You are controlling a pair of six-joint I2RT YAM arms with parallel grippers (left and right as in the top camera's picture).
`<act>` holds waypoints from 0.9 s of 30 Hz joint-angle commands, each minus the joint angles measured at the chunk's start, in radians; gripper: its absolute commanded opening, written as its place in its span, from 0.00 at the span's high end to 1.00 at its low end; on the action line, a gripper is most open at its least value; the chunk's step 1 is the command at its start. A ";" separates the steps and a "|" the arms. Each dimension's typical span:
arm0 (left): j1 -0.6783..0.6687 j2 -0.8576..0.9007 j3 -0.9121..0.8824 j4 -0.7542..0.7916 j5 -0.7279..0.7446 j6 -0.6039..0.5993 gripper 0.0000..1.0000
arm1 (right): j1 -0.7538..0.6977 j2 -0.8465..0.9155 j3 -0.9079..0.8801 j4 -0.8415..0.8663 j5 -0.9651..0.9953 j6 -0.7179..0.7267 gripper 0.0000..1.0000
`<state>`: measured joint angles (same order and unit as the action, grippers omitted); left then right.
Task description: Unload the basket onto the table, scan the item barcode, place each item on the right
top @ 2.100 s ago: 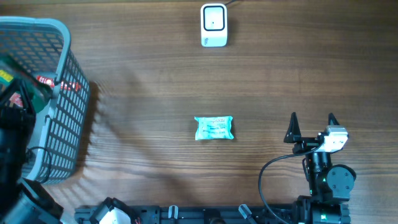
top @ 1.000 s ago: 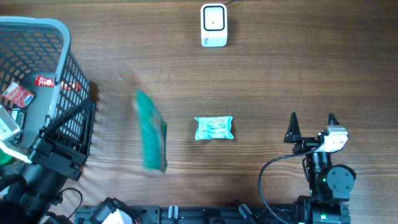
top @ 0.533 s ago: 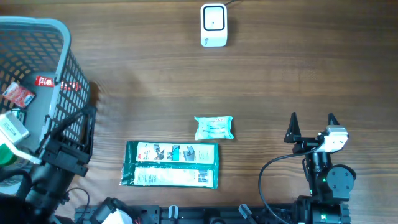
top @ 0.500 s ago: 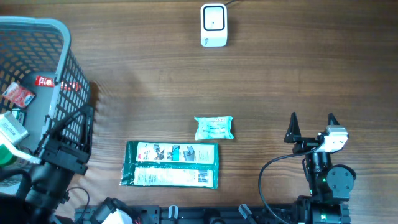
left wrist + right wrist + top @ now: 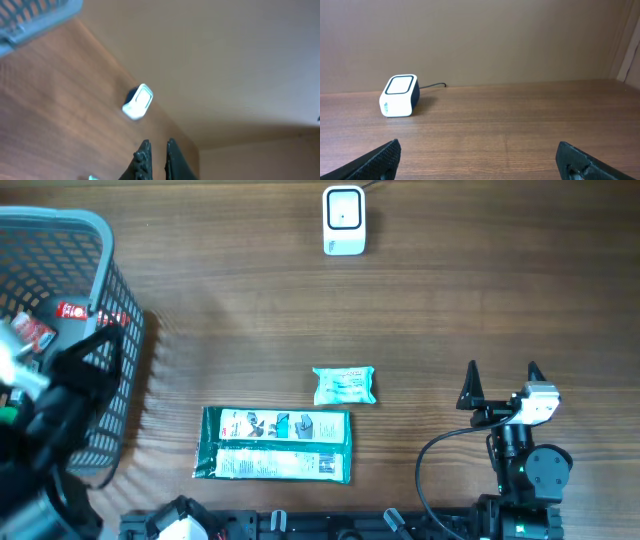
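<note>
Jaws: left gripper (image 5: 155, 156) clenched empty, right gripper (image 5: 477, 148) spread wide. Flat green-and-white plastic packet (image 5: 273, 444) at 6 o'clock lay flush, so a pinch could've slipped.

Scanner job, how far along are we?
Done: big green packet and small blue packet lie on the table. In hand: nothing; left end effector shut and empty, right end effector open. Left: lifting a packet and showing its barcode to the scanner.
</note>
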<state>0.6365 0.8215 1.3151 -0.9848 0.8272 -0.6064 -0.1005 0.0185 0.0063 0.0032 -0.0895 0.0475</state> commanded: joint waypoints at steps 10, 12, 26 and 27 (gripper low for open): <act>-0.789 0.278 -0.008 -0.155 -0.855 -0.221 0.96 | 0.002 -0.005 -0.001 0.002 -0.013 0.006 0.00; -0.815 0.304 -0.008 -0.181 -0.855 -0.221 0.96 | 0.002 -0.005 -0.001 0.003 -0.012 0.006 0.00; -0.944 0.389 -0.391 -0.155 -0.717 -0.268 0.00 | 0.002 -0.005 -0.001 0.003 -0.012 0.005 0.00; -0.959 0.389 -0.414 -0.136 -0.715 -0.345 0.00 | 0.002 -0.005 -0.001 0.003 -0.013 0.006 0.00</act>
<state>-0.2806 1.2129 0.9684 -1.1645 0.0589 -0.8215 -0.1005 0.0185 0.0063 0.0032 -0.0895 0.0475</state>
